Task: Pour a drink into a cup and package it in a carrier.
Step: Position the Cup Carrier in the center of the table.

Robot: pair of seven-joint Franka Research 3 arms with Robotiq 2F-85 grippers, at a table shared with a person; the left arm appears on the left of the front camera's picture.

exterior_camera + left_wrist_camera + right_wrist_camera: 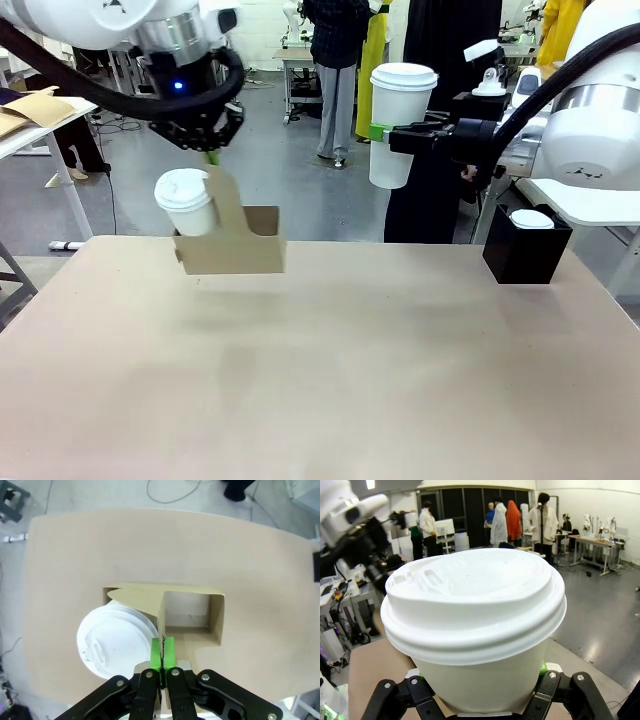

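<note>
Left hand point(211, 152) is closed on the carrier point(240, 245). Its green pads point(156, 652) pinch the thin top edge of the upright central handle from above. You're holding the carrier well above the bench point(330, 380), and a soft shadow lies under it.

The carrier is matte brown cardboard, a low rectangular tray with folded walls and sharp creases. First cup point(188, 203) sits in the slot on your left of the handle. It is plain white paper tapering downward, with a domed white lid that has a moulded sip ridge. From the left wrist view the lid overhangs the carrier's outer wall. The slot on the other side of the handle point(186, 611) is a square well with cardboard sides.

Second cup point(400, 120) is up and to the right of the carrier, well apart and higher than the handle top. It has the same white paper body and smooth domed lid. Right hand point(388, 135) grips it around the paper wall below the lid and holds it upright. In the right wrist view the black fingers point(395, 695) sit on either side of the wall, with a sliver of green pad showing.

A black box point(525, 250) stands on the bench farther right of the carrier than the second cup. It is matte and squarish, with a white round top.

The bench top is smooth beige with a flat finish.
</note>
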